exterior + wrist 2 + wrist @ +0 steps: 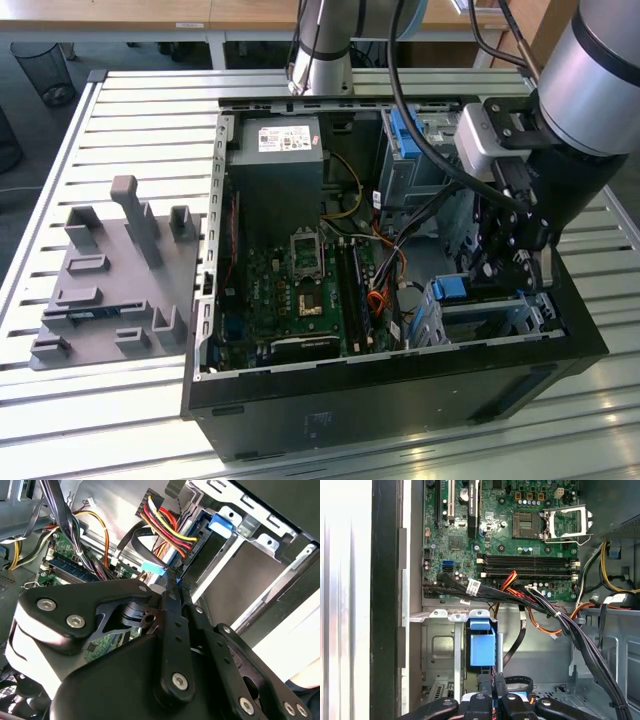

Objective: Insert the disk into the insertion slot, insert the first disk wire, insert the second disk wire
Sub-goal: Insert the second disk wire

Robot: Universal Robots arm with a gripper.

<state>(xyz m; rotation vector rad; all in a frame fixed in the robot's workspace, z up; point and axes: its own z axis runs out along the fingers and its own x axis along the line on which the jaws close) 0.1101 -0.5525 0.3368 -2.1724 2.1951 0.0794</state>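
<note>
In the exterior view, going from its left to its right, a grey moulded fixture (110, 270) lies on the slatted counter (150, 100) at 9 o'clock of the open computer case (400, 385). The green motherboard (300, 290) fills the case's middle. At about 4 o'clock inside the case sits the insertion slot (520, 318), and the disk (450, 290) appears seated in it, with the blue carrier end facing the motherboard. The first wrist view shows that blue end (482, 647) between the cage's silver rails.

The gripper (512, 262) hangs over the slot at 3 o'clock of the case. In both wrist views its 2 fingers are pressed together (174, 582) (493, 682). We cannot tell whether something thin is pinched between them. In the second wrist view the tips sit just beside a light-blue plug (152, 567) at the disk's edge, near a red, yellow and black wire bundle (162, 522).

We judge the disk stiff and fairly heavy for its size, and sensitive to knocks. The plastic carrier edges would be the place to hold it, not the label face. The wires look limp, with small rigid plugs. We would grip each plug by its body, squarely, because the cable bends and the contacts are delicate.
</note>
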